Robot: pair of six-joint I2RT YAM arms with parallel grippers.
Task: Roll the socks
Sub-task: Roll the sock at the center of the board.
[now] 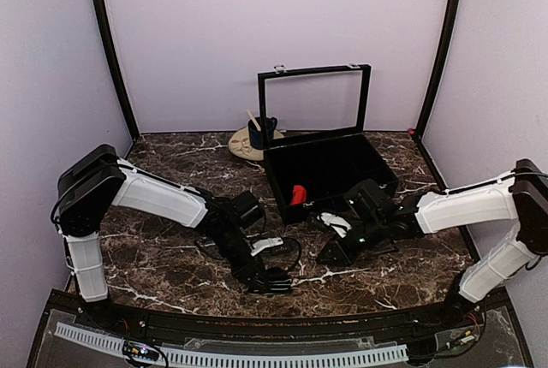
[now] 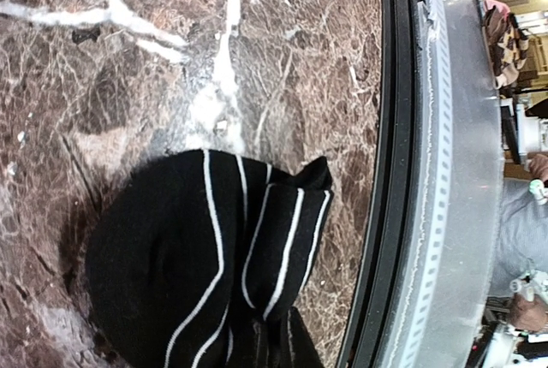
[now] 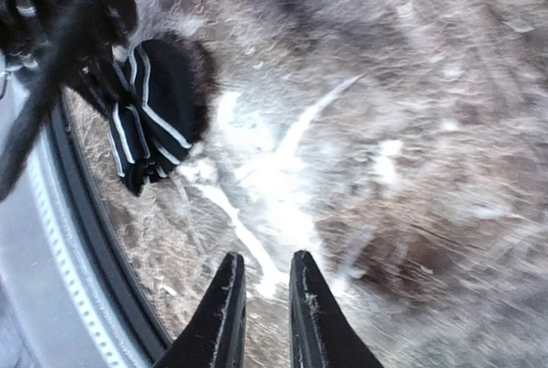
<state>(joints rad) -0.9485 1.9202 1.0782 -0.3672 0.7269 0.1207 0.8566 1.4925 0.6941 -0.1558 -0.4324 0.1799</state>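
Note:
A black sock with thin white stripes point(image 2: 205, 265) lies bunched on the marble near the table's front rim. It fills the bottom of the left wrist view and the fingers show over it there. My left gripper point(image 1: 265, 278) is shut on it. The right wrist view shows the same sock point(image 3: 158, 111) at the upper left, lying on the marble in the left gripper. My right gripper point(image 3: 261, 274) hovers over bare marble, apart from the sock, jaws a narrow gap apart with nothing between them. A small red sock bundle point(image 1: 298, 194) lies inside the black box.
The black box point(image 1: 377, 167) stands open at the back right, its framed lid point(image 1: 312, 70) upright. A dark blue mug point(image 1: 261, 133) sits on a beige plate point(image 1: 244, 147) behind it. The black table rim point(image 2: 390, 171) runs close beside the sock. Walls close in three sides.

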